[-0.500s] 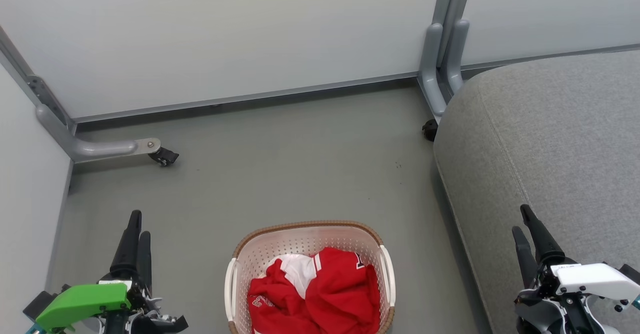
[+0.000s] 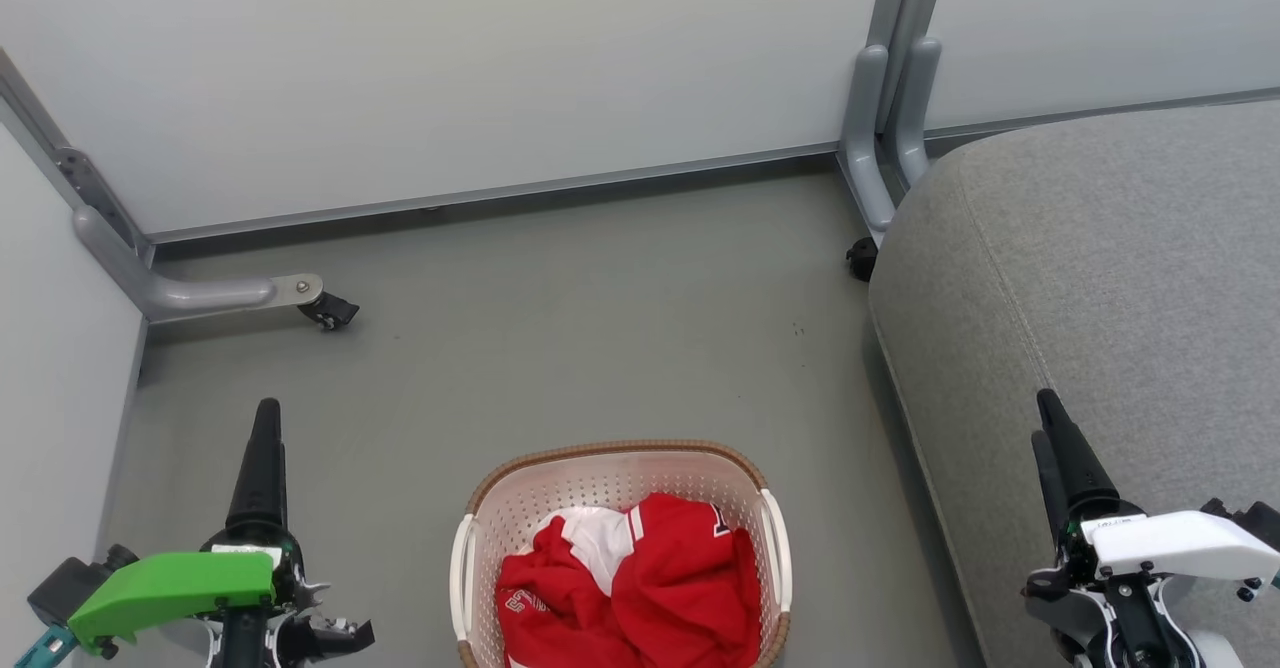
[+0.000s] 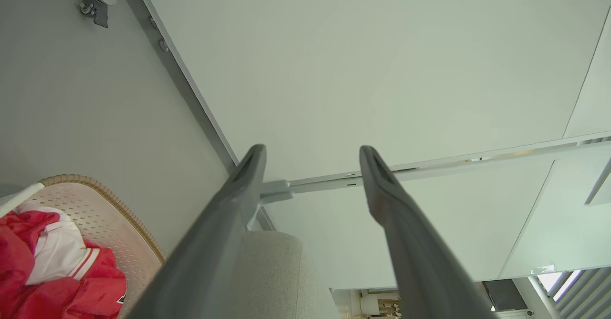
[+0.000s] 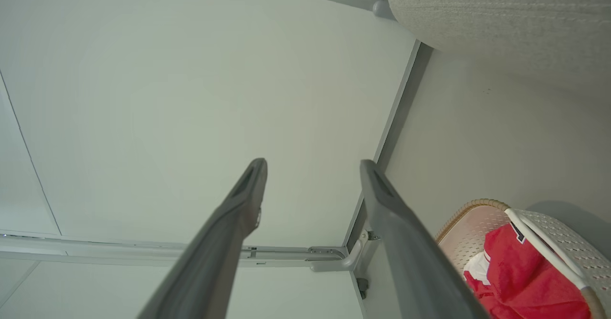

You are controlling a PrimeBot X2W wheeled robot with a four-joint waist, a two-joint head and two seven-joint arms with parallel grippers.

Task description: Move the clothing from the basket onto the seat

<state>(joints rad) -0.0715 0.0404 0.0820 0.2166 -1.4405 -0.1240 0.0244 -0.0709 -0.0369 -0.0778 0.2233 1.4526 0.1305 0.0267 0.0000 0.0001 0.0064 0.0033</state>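
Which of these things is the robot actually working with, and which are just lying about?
For the job: the red clothing, the basket holding it, the grey seat, the left gripper and right gripper, both open and empty.
Just there: the partition panels, their wheeled feet, the floor.

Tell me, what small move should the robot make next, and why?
Probably swing the right gripper inward over the basket, toward the red clothing. It and the left gripper stand open and empty on either side of the basket, the clothing lies heaped inside, and the grey seat is on the right gripper's side.
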